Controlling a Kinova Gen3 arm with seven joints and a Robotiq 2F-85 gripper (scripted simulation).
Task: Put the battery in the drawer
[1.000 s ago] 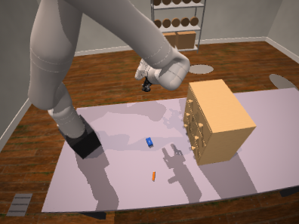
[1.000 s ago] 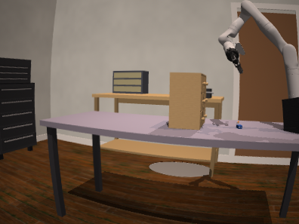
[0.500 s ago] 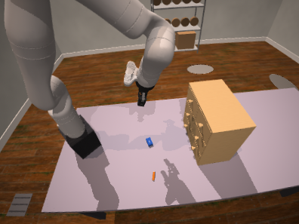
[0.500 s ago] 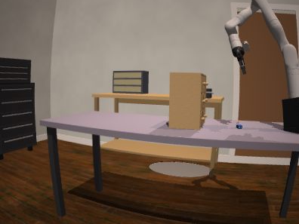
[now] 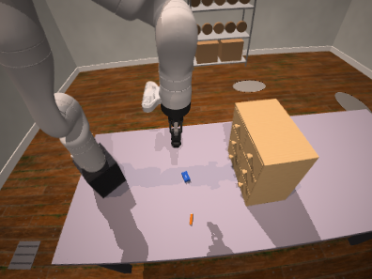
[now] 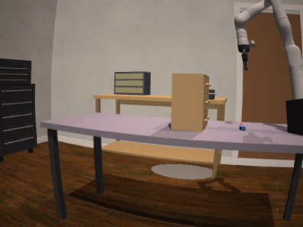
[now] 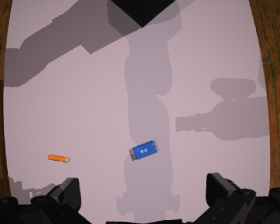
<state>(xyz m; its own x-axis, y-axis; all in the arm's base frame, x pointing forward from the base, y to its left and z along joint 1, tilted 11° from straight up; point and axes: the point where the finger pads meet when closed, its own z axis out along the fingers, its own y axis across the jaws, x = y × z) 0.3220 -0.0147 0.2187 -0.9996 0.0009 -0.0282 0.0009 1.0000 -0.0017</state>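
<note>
The AAA battery (image 5: 191, 220), a thin orange cylinder, lies on the lilac table near its front edge; in the wrist view it shows at the left (image 7: 58, 157). The small wooden chest (image 5: 268, 149) stands at the right with its knobbed drawer fronts facing left, and all drawers look pushed in. It also shows in the exterior view (image 6: 189, 102). My gripper (image 5: 176, 142) hangs high above the table, pointing down, open and empty. It is well left of the chest and behind the battery. It also shows in the exterior view (image 6: 245, 66). Its fingers frame the bottom of the wrist view (image 7: 144, 206).
A small blue object (image 5: 186, 176) lies on the table between gripper and battery, near the middle of the wrist view (image 7: 144, 151). My black arm base (image 5: 105, 178) sits at the table's left. A shelf unit (image 5: 221, 23) stands far behind.
</note>
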